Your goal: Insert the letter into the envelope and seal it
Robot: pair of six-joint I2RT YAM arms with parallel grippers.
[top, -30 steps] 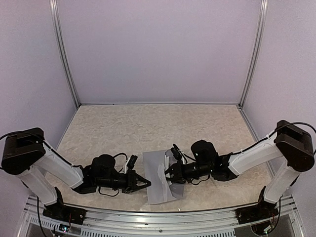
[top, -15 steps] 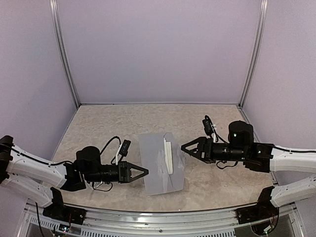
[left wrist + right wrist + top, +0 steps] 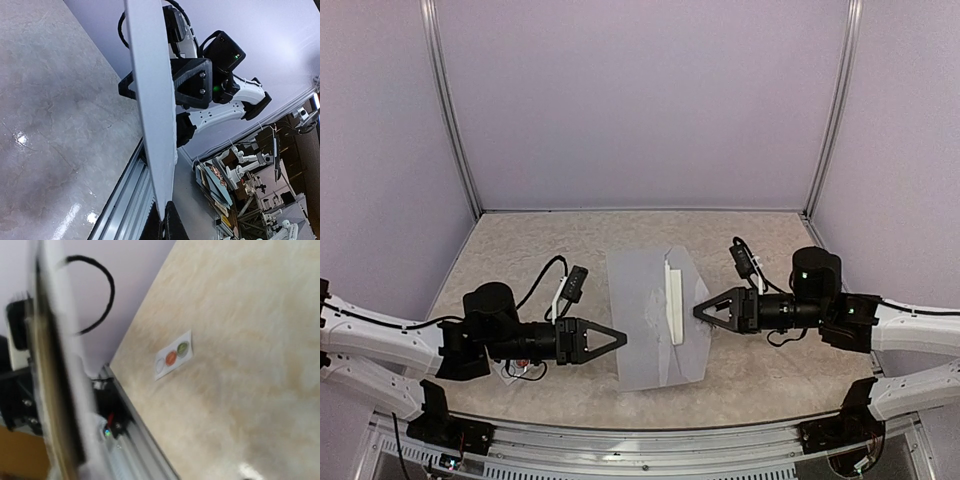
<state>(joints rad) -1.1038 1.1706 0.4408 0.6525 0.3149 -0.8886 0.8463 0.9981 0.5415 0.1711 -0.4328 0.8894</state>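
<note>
Envelope (image 3: 645, 310) over table (image 3: 570, 250) centre, betw. both arms: left edge pinched by left pincer (image 3: 620, 340); right pincer (image 3: 698, 310) spread, astride right edge.
</note>
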